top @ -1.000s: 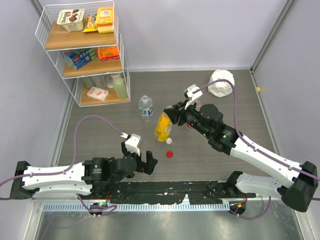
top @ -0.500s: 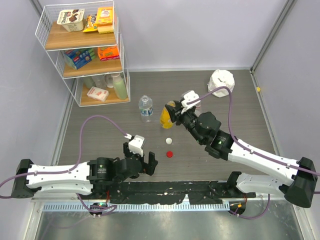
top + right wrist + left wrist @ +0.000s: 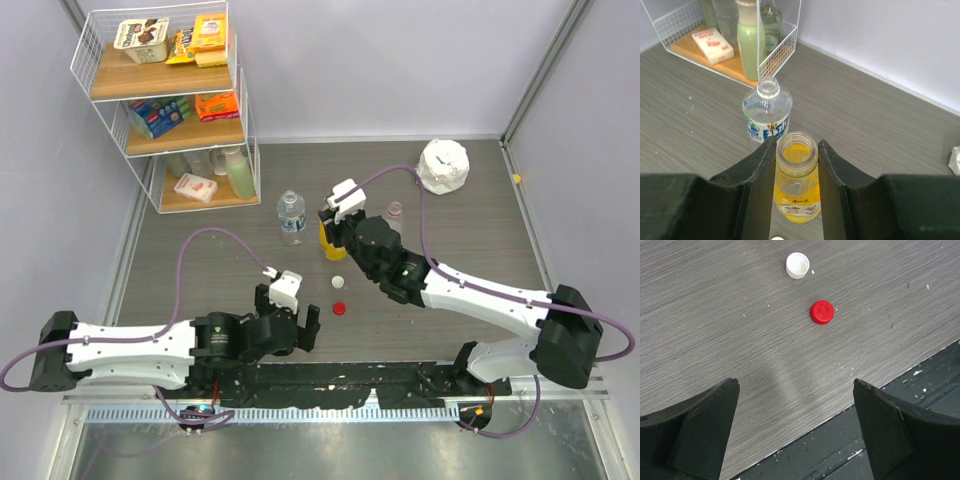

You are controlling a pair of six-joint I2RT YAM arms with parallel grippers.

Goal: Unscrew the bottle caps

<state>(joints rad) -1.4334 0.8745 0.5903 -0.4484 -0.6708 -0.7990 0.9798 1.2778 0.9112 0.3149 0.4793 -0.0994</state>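
Observation:
My right gripper (image 3: 331, 226) is shut on the neck of the yellow-orange bottle (image 3: 330, 243), which stands upright and uncapped; its open mouth shows between the fingers in the right wrist view (image 3: 796, 150). The clear bottle with the blue-white label (image 3: 291, 215) stands just left of it, also uncapped (image 3: 767, 112). The clear bottle with the red label (image 3: 393, 214) is partly hidden behind my right arm. A white cap (image 3: 338, 281) and a red cap (image 3: 340, 308) lie loose on the table. My left gripper (image 3: 303, 322) is open and empty, just left of the red cap (image 3: 822, 312). The yellow cap lies at the table's right edge, by the wall.
A white wire shelf (image 3: 165, 100) with food boxes and bottles stands at the back left. A crumpled white bag (image 3: 443, 165) lies at the back right. A black strip (image 3: 340, 380) runs along the table's near edge, just under my left gripper.
My right gripper has turned the yellow-orange bottle upright beside the blue-white bottle. My left gripper has turned slightly.

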